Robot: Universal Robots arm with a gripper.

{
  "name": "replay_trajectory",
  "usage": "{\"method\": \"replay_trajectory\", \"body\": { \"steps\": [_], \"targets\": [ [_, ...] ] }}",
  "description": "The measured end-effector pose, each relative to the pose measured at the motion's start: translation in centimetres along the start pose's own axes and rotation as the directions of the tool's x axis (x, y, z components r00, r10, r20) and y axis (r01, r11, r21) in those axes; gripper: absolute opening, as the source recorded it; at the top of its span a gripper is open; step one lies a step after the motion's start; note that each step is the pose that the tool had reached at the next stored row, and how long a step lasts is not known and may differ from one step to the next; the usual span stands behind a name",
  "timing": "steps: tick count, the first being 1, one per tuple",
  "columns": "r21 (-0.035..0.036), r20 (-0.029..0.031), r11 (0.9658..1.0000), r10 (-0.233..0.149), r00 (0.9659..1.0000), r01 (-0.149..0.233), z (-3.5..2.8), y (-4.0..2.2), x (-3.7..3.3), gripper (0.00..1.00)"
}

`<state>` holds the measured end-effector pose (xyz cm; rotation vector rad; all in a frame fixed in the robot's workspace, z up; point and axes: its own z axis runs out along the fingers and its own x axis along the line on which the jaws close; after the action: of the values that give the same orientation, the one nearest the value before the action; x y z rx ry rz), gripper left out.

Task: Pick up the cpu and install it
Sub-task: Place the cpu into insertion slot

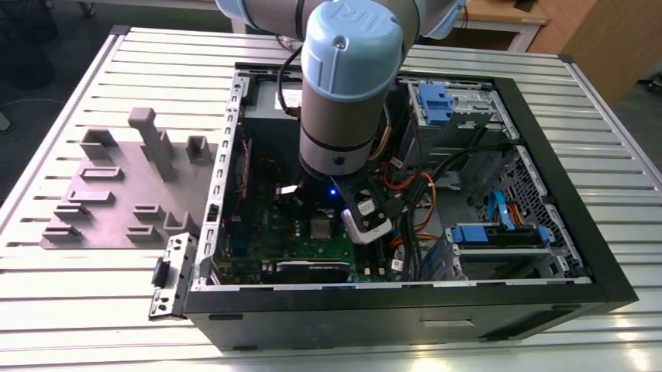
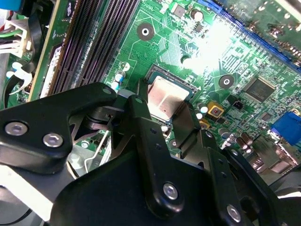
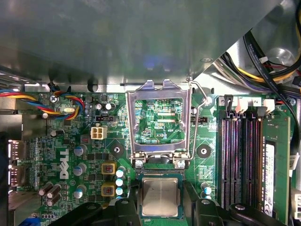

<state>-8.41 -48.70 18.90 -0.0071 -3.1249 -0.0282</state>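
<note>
The cpu (image 3: 160, 195), a small square chip with a pale silver top, lies flat in its socket on the green motherboard (image 3: 70, 188). It also shows as a small pale square in the exterior view (image 1: 322, 227) and in the second wrist view (image 2: 165, 96). My gripper (image 3: 160, 209) (image 2: 164, 115) hangs low over it, open. One black finger (image 3: 127, 209) stands on each side of the chip, with a thin strip of dark socket edge between finger and chip. The silver socket frame (image 3: 160, 89) is swung up and open beyond the chip.
The socket lever (image 3: 200, 110) stands raised beside the frame. Black memory slots (image 3: 240, 160) run along one side and coloured cables (image 3: 270, 52) hang near them. The black computer case (image 1: 563, 256) walls in the board. A grey plastic fixture (image 1: 114, 198) lies at the exterior view's left.
</note>
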Motion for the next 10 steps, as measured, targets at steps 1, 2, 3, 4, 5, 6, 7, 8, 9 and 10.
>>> {"method": "replay_trajectory", "body": {
  "steps": [1, 2, 3, 4, 5, 6, 7, 8, 9, 10],
  "targets": [
    [0.0, 0.0, 1.0, 0.0, 1.0, 0.0, 0.0, 0.0, 0.0, 0.45],
    [0.0, 0.0, 1.0, 0.0, 1.0, 0.0, 0.01, 0.0, 0.0, 0.45],
    [0.0, 0.0, 1.0, 0.0, 1.0, 0.0, 0.01, 0.0, 0.0, 0.45],
    [0.0, 0.0, 1.0, 0.0, 1.0, 0.0, 0.01, 0.0, 0.0, 0.45],
    [-0.0004, 0.0002, 1.0, 0.0, 1.0, 0.0, 0.03, 0.01, 0.0, 0.45],
    [-0.0007, 0.0004, 1.0, 0.0, 1.0, 0.0, 0.05, 0.01, -0.01, 0.46],
    [-0.0005, 0.0003, 1.0, 0.0, 1.0, 0.0, 0.04, 0.01, -0.01, 0.53],
    [-0.0004, 0.0003, 1.0, 0.0, 1.0, 0.0, 0.04, 0.01, -0.01, 0.53],
    [-0.0003, 0.0002, 1.0, 0.0, 1.0, 0.0, 0.04, 0.01, 0.0, 0.53],
    [0.0002, 0.0, 1.0, 0.0, 1.0, 0.0, 0.02, 0.0, 0.0, 0.53]
  ]
}}
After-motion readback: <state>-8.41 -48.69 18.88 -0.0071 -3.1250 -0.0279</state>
